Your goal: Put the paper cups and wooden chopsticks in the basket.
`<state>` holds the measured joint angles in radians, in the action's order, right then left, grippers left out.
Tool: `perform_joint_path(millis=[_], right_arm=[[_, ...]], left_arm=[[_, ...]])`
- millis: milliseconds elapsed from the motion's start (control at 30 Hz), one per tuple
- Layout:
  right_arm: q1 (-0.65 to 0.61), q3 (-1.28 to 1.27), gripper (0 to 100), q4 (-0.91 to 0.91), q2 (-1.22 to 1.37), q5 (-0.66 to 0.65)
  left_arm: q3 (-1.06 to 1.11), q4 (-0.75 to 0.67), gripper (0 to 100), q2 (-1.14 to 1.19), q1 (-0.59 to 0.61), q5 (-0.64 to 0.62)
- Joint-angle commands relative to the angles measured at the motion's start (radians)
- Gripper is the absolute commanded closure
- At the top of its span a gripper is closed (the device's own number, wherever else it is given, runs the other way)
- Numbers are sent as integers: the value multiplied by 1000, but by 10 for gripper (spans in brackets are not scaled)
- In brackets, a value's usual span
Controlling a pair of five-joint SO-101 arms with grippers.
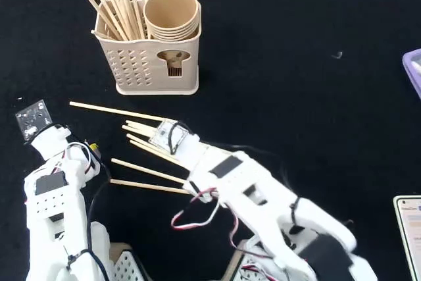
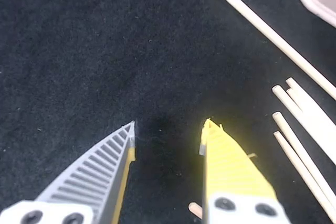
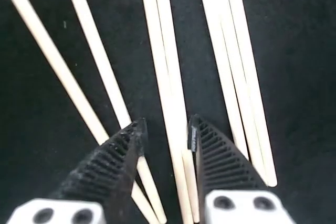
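Your right gripper (image 3: pixel 165 129) sits low over the loose chopsticks (image 1: pixel 141 171) on the black table (image 1: pixel 296 97). Its jaws are partly open and straddle two sticks lying side by side; nothing is clamped. Your left gripper (image 2: pixel 169 127) hangs over bare table, jaws partly open and empty, with loose chopsticks lying just to one side of it. The basket (image 1: pixel 141 64) stands at the far side of the table, well apart from both grippers. It holds a stack of paper cups (image 1: pixel 172 11) and a bundle of chopsticks (image 1: pixel 122 4) standing on end.
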<state>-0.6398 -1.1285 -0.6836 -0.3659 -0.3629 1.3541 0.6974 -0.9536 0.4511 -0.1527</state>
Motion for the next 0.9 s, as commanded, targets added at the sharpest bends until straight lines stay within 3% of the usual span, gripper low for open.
perform_joint_path(millis=[0, 100, 333, 633, 867], right_arm=[[-12, 68, 874, -32, 50, -9], [-12, 67, 989, -26, 42, -9], [44, 67, 988, -77, -73, -9], [74, 85, 988, -264, -426, 0], [55, 295, 988, -298, -673, 52]], left_arm=[[-7, -14, 791, -18, -15, -3], [-7, -14, 791, -18, -15, -3], [-7, -14, 791, -18, -15, -3], [13, -58, 791, -18, -15, -3], [15, -61, 791, -18, -15, -3]])
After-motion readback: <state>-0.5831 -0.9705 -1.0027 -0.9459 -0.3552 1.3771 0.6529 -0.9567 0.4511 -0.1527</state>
